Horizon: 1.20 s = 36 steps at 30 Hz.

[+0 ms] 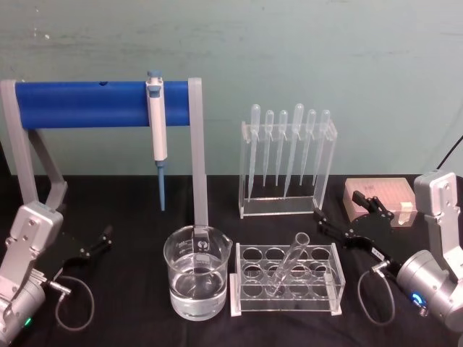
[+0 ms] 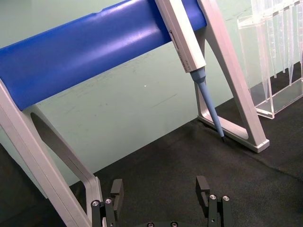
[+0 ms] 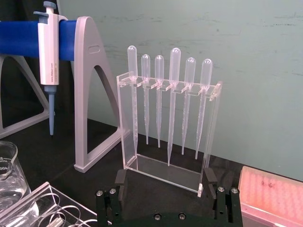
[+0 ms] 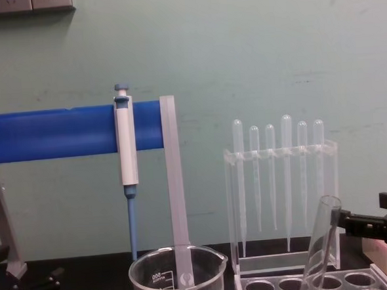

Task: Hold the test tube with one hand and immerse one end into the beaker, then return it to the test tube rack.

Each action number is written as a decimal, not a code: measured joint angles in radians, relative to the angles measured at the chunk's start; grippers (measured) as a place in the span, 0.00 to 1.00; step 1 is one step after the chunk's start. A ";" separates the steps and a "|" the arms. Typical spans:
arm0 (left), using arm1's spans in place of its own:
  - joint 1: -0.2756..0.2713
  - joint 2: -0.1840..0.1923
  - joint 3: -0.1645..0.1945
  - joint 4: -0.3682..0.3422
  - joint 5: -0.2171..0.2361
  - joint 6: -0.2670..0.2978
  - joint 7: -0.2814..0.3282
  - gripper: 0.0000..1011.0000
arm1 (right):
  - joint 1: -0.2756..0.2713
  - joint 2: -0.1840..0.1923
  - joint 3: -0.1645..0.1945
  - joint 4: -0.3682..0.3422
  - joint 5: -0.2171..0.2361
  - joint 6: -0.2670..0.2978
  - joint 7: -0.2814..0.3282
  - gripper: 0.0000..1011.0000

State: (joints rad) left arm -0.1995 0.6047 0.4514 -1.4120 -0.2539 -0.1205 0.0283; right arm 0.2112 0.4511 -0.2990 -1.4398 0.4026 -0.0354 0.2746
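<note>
Clear glass test tube leaning tilted in the clear multi-hole rack, at three o'clock of the wide clear glass beaker. Black right gripper open at two o'clock of the tube, gripping nothing. Black left gripper open, idle at nine o'clock. Risks: pinching off-centre on tilted, slick glass, tipping tube or rack.

The beaker bears white printed marks, a small figure reading roughly "000" mirrored and a round emblem beside it, too small to read with any certainty.
</note>
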 joint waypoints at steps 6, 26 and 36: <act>0.000 0.000 0.000 0.000 0.000 0.000 0.000 0.99 | 0.000 0.002 0.000 -0.001 0.001 -0.001 0.000 0.99; 0.000 0.000 0.000 0.000 0.000 0.000 0.000 0.99 | -0.001 0.003 -0.001 -0.004 0.003 -0.002 0.002 0.99; 0.000 0.000 0.000 0.000 0.000 0.000 0.000 0.99 | -0.001 0.004 -0.001 -0.004 0.003 -0.003 0.002 0.99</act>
State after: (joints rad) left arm -0.1995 0.6047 0.4514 -1.4120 -0.2540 -0.1206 0.0283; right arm 0.2101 0.4548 -0.3003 -1.4438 0.4052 -0.0380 0.2763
